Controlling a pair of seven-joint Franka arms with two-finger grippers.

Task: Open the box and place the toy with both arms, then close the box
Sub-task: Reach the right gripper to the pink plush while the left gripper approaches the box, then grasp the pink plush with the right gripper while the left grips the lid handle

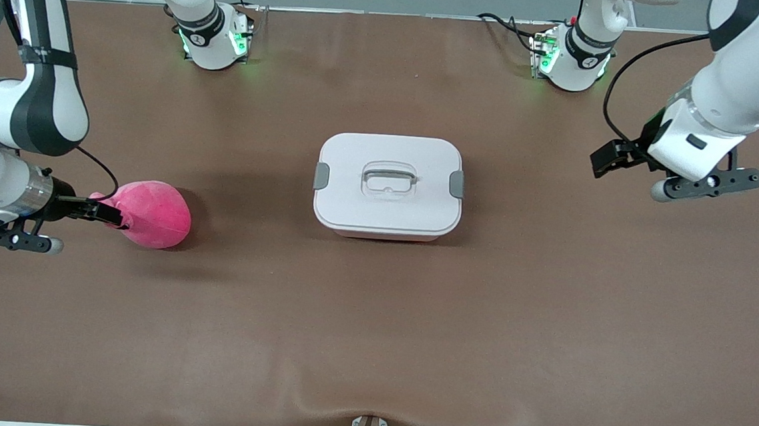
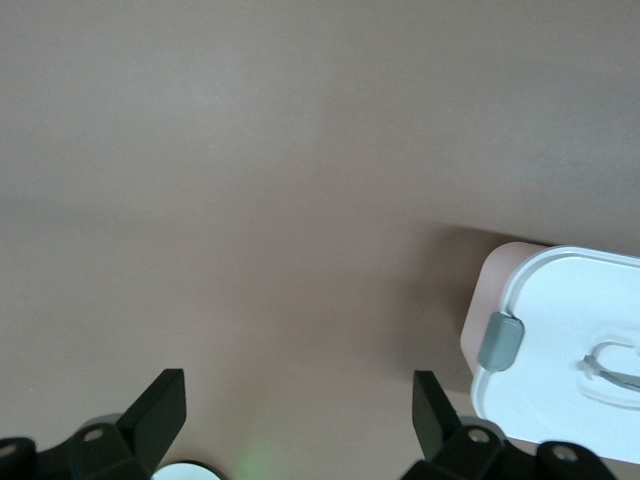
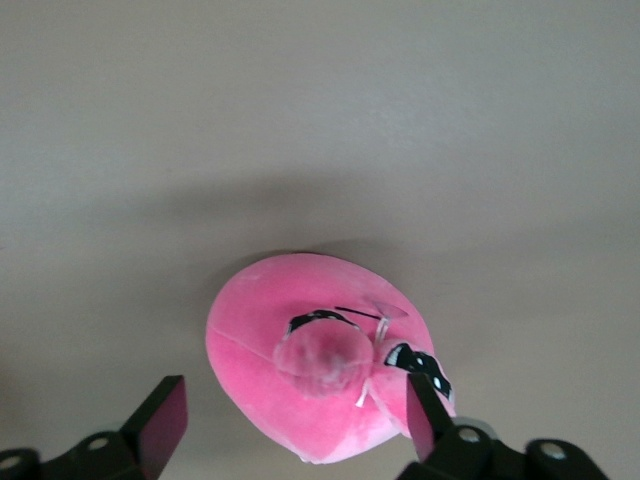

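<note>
Fingers of the right gripper (image 3: 290, 420) stood spread above the toy (image 1: 152, 214) – not yet pinching. Soft, light plush toward the right arm's end from the shut box (image 1: 388, 185); squeeze its middle. Left gripper (image 2: 298, 412) waited, spread, empty – beside the box.

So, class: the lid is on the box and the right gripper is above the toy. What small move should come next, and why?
Probably lower the right gripper to the toy: its fingers stand open above the plush, which lies on the table. The box is lidded, its clips down, and the left gripper waits open over the table toward its own end.
</note>
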